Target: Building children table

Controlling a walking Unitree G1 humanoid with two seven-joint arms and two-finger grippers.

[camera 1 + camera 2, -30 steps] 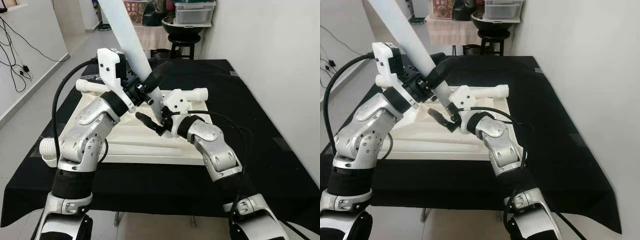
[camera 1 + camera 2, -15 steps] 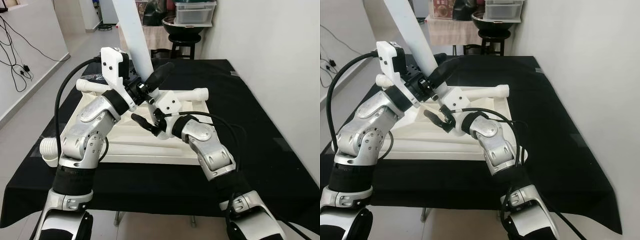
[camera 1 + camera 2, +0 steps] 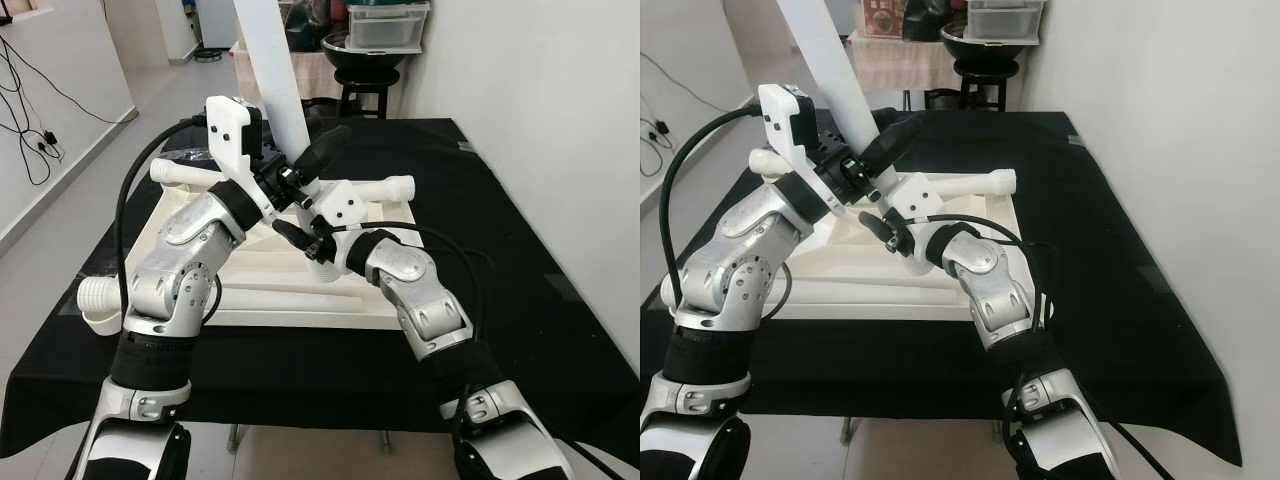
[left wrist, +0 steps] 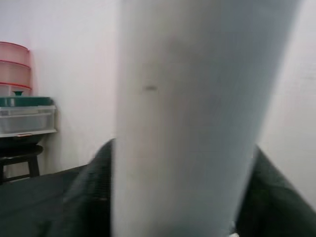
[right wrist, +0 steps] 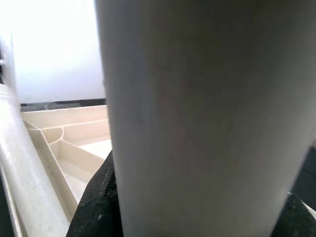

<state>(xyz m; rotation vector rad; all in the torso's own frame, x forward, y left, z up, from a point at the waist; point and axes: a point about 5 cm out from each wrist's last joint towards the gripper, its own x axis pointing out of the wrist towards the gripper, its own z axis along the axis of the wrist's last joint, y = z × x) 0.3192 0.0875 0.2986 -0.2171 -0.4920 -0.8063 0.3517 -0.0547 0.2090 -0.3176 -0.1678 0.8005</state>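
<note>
Both arms have brushed silver shells in rounded segments, with black bands at the joints. Left arm (image 3: pixel 170 275): round screw heads show on the elbow housing, and a black collar sits below it above another silver segment. A thick black cable (image 3: pixel 130 205) loops from the wrist outward and down beside the arm. A white plastic block (image 3: pixel 232 128), with a dark camera part, sits on the left wrist. Right arm (image 3: pixel 425 305): same silver shell, with a thin black cable (image 3: pixel 470 270) arcing over the forearm. A white bracket (image 3: pixel 342 200) with small holes sits at its wrist. Gripper fingers (image 3: pixel 322 153) are long, black and matte with rounded tips.
</note>
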